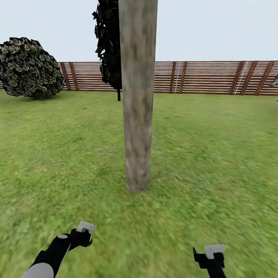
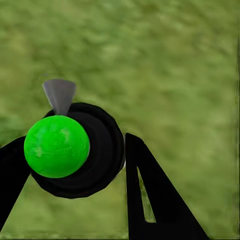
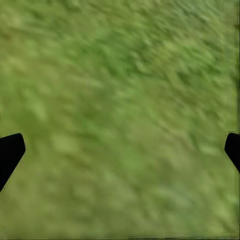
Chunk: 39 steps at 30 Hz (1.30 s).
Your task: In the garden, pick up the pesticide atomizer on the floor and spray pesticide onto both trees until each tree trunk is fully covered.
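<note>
One tree trunk [image 1: 137, 116], thick, pale grey-brown and mottled, rises from the lawn straight ahead, a short way beyond both arms. My left gripper [image 1: 82, 237] [image 2: 75, 145] is low at the left, shut on the pesticide atomizer [image 2: 92, 155]. From the left wrist view the atomizer is a round black body with a bright green ball and a small grey nozzle. My right gripper [image 1: 210, 256] [image 3: 120, 150] hangs low at the right, open, with only grass between its fingertips. The paved floor is out of view.
Green lawn [image 1: 216, 154] spreads on all sides of the trunk. A brown slat fence [image 1: 212, 77] closes the far side. A black narrow tree [image 1: 110, 46] stands behind the trunk, and a round dark bush [image 1: 29, 67] sits at the far left.
</note>
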### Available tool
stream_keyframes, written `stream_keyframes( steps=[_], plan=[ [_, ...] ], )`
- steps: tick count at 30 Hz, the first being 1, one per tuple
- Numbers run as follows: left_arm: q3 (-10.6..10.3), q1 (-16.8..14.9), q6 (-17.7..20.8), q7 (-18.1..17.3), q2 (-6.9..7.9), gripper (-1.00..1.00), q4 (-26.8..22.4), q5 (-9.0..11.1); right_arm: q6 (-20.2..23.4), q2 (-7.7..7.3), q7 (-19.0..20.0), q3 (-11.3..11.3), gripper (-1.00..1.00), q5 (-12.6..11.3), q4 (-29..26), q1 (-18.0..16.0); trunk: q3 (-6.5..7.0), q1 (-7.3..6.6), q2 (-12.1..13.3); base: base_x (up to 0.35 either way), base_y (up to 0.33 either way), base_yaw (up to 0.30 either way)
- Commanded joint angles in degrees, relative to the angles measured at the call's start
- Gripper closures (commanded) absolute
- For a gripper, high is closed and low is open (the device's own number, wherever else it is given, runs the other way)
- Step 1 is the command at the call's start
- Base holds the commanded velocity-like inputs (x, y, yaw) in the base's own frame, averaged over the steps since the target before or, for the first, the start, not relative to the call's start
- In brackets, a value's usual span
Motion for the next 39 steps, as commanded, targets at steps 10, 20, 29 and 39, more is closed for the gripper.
stream_keyframes(
  steps=[10,20,29,39],
  plan=[
    [-0.55,-0.01,3.07,0.24,-0.35,1.00,-0.73,1.08,-0.12,0.84,-0.22,0.01,-1.00,0.20,4.19,0.29,0.00,0.00,0.00,0.006,0.000,0.000],
    [-0.50,-0.45,3.21,0.42,-1.30,1.00,-1.41,1.14,0.02,0.93,-0.33,-0.06,-1.00,-0.17,4.57,0.30,0.00,0.00,0.00,0.243,-0.119,0.000],
    [-0.45,-0.40,3.17,3.45,-2.28,1.00,-1.88,1.18,0.02,0.89,-0.33,-0.06,-1.00,-0.17,4.58,0.30,0.00,0.00,0.00,0.237,-0.190,0.000],
    [-0.55,-0.38,2.63,3.51,-3.41,1.00,-1.86,1.10,0.02,0.88,-0.33,-0.06,-1.00,-0.17,4.58,0.30,0.00,0.00,0.00,0.096,-0.258,0.000]
  ],
)
